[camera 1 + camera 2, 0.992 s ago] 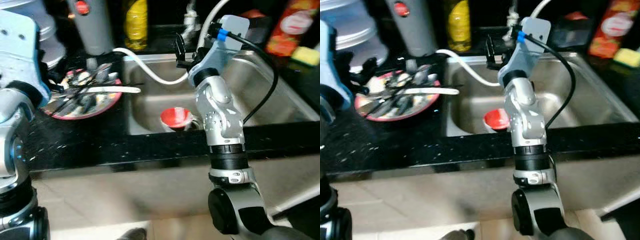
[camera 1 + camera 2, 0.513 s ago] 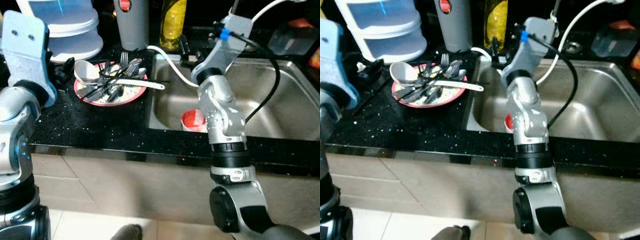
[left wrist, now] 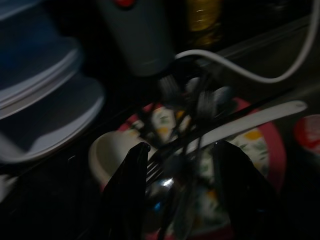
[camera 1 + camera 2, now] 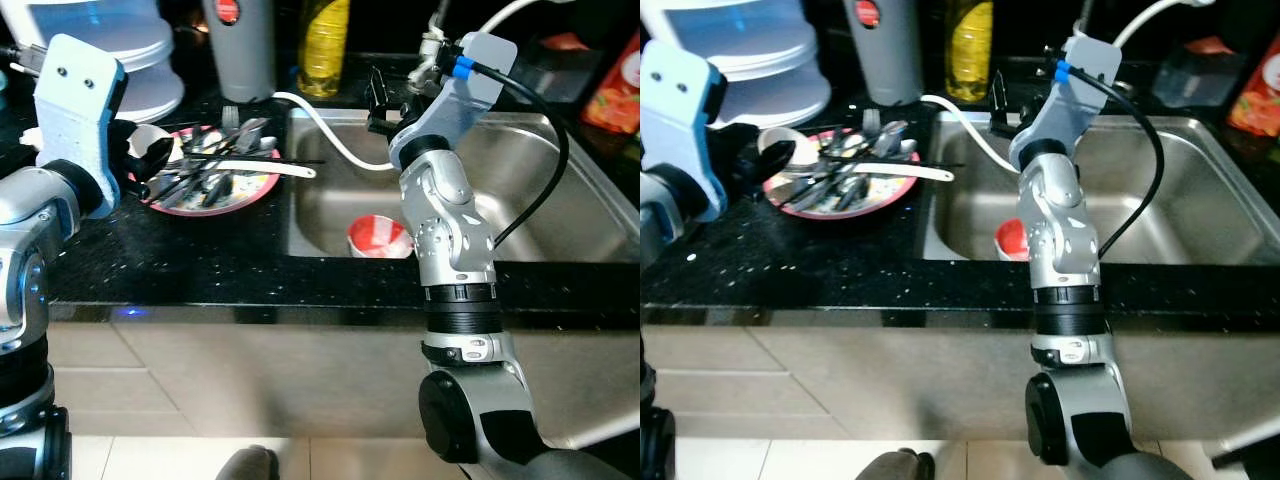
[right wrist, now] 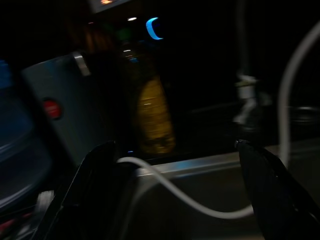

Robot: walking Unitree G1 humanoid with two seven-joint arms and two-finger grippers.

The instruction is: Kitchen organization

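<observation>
Plate (image 4: 262, 186): pink rim, floral centre. Counter (image 4: 200, 270): black, white-speckled. Bowl (image 4: 378, 236): red and white. Bottle (image 4: 324, 45): yellow. Hose (image 4: 330, 140): white.

plates: 1 (image 4: 215, 185)
red bowls in sink: 1 (image 4: 379, 236)
yellow bottles: 1 (image 4: 323, 45)
grey canisters: 1 (image 4: 243, 50)
white hoses: 1 (image 4: 330, 140)
cutlery on plate: many, uncountable (image 4: 205, 160)
</observation>
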